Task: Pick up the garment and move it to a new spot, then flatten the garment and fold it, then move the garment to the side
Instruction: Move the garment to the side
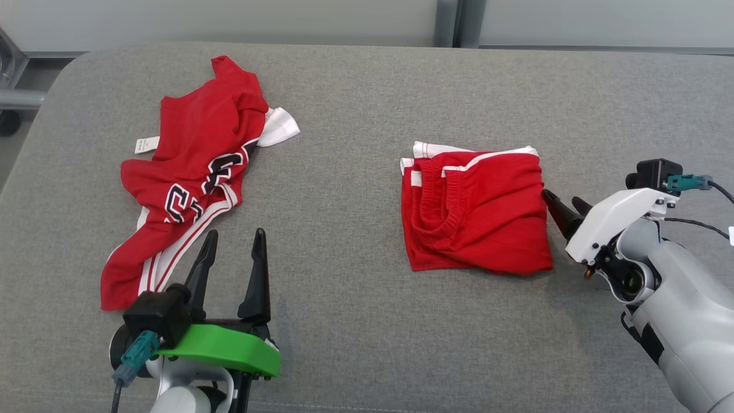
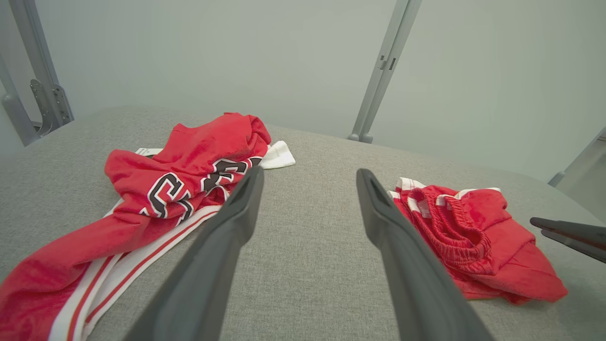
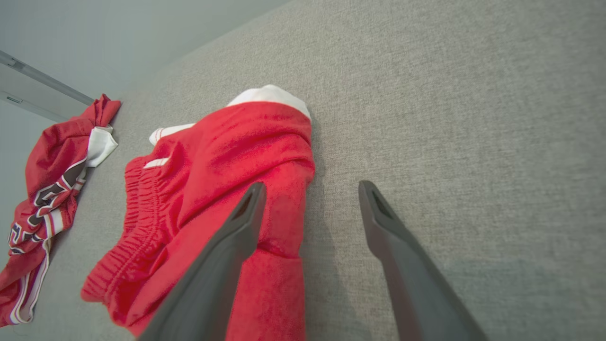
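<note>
Two red garments on grey bench (image 1: 355,275), folded shorts (image 1: 476,223) right of centre, crumpled jersey (image 1: 195,166) toward left edge, left fingers (image 1: 255,275) apart near jersey, right fingers (image 1: 557,212) apart at shorts' right edge, both empty

**Where everything sits right now**

Crumpled jersey (image 1: 195,172) is on the left half of the padded surface (image 1: 355,115), toward the back. Folded shorts (image 1: 476,212) are on the right half, well apart from it. The left gripper (image 1: 236,232) is just beside the jersey's near end. The right gripper (image 1: 561,197) is at the shorts' right edge.
</note>
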